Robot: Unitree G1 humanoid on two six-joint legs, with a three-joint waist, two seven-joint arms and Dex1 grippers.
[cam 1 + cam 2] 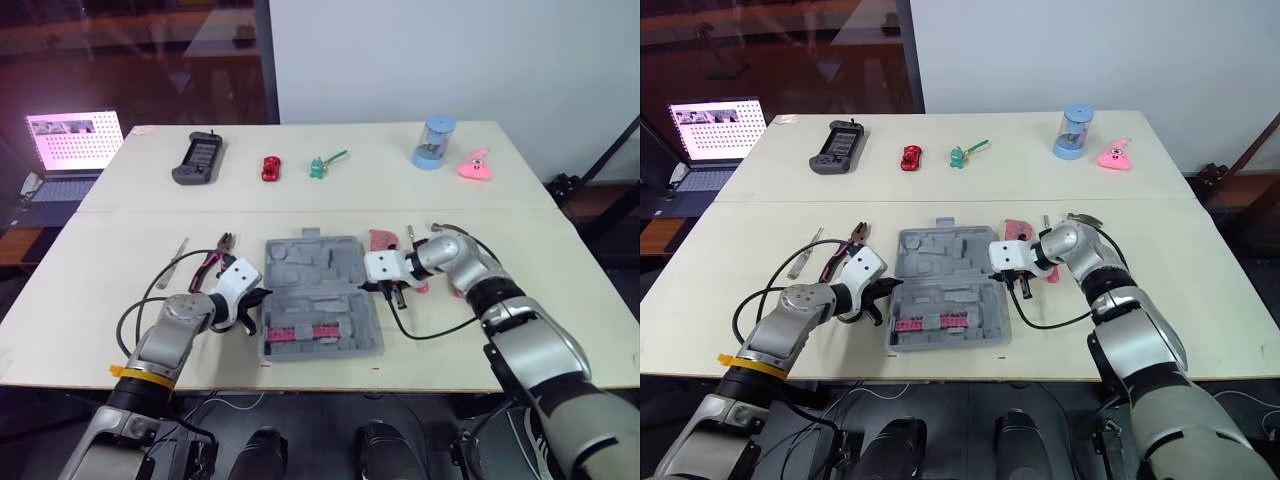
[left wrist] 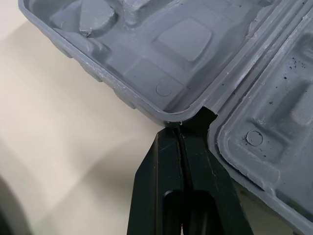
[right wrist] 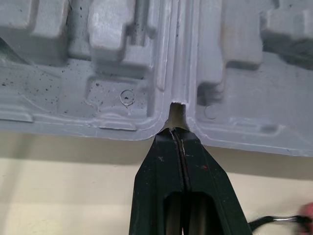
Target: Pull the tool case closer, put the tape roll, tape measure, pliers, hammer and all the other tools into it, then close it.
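The grey tool case (image 1: 312, 262) lies open and flat near the table's front edge, with a red bit strip (image 1: 300, 333) in its near half. My left gripper (image 1: 260, 298) is shut, its tips pressed into the hinge notch on the case's left side (image 2: 182, 128). At the matching notch on the right side, my right gripper (image 1: 380, 290) is also shut (image 3: 177, 131). Pink-handled pliers (image 1: 215, 256) and a thin screwdriver (image 1: 177, 252) lie left of the case. A pink tool (image 1: 382, 240) lies behind my right gripper, partly hidden.
Along the far half of the table stand a game controller (image 1: 198, 160), a red toy car (image 1: 270, 168), a green toy (image 1: 320, 165), a blue cylinder (image 1: 433, 143) and a pink plush (image 1: 476, 166). A laptop (image 1: 75, 140) sits off the far left.
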